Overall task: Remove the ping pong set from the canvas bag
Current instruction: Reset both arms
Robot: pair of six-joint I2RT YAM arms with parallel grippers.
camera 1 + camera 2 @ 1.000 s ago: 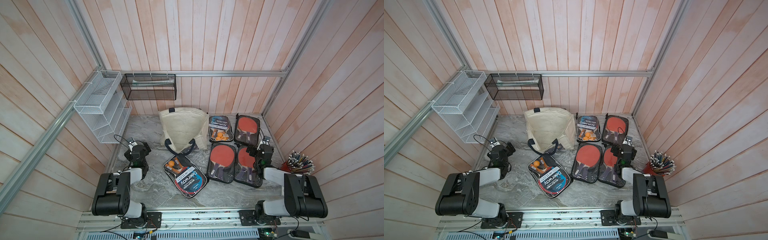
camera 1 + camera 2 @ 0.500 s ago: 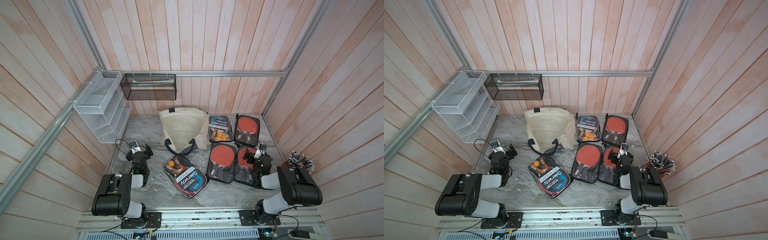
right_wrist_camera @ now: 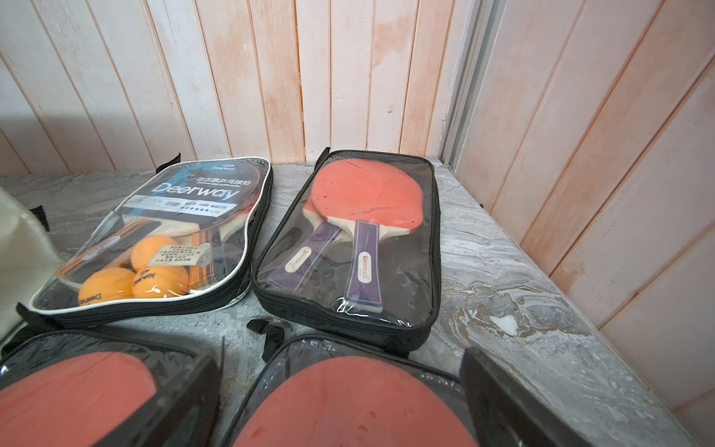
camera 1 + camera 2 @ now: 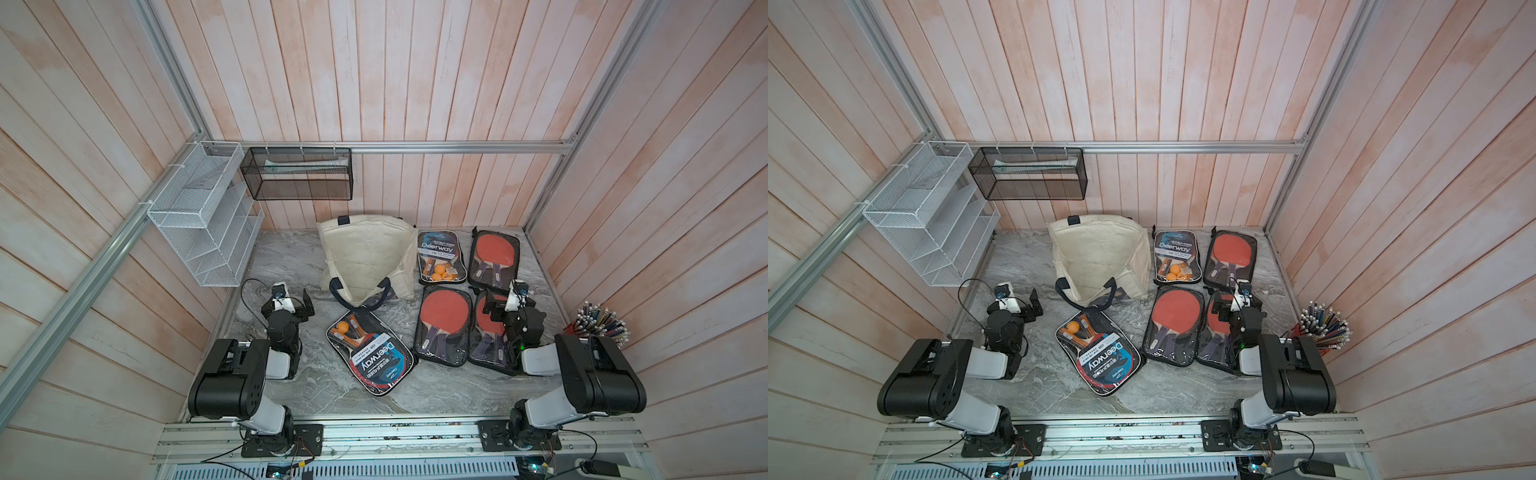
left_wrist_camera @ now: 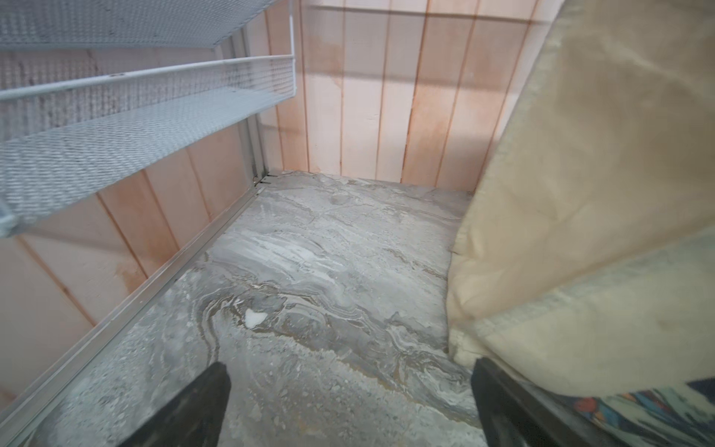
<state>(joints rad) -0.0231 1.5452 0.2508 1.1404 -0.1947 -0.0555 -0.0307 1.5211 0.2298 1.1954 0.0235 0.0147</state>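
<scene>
Marbled grey counter [image 4: 286, 257] carries the canvas bag [image 4: 365, 253], slumped near the back wall with its mouth toward the robot. The ping pong set [image 4: 370, 353] lies flat outside it, top end at the mouth. The left claw [image 5: 350, 365] sits just beside the bag, spread wide and empty. The right claw [image 3: 340, 360], equally wide and empty, hangs above one of four other paddle cases [image 3: 348, 406].

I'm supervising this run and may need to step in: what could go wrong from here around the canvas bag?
The canvas bag lies slumped on its side; its navy handle loops loose at the mouth, so a gripper reaching in might snag it and drag the bag.
The near Deerway case lies right before the mouth and could get shoved.
The open right gripper hangs over a paddle case; lowering could press it.
</scene>
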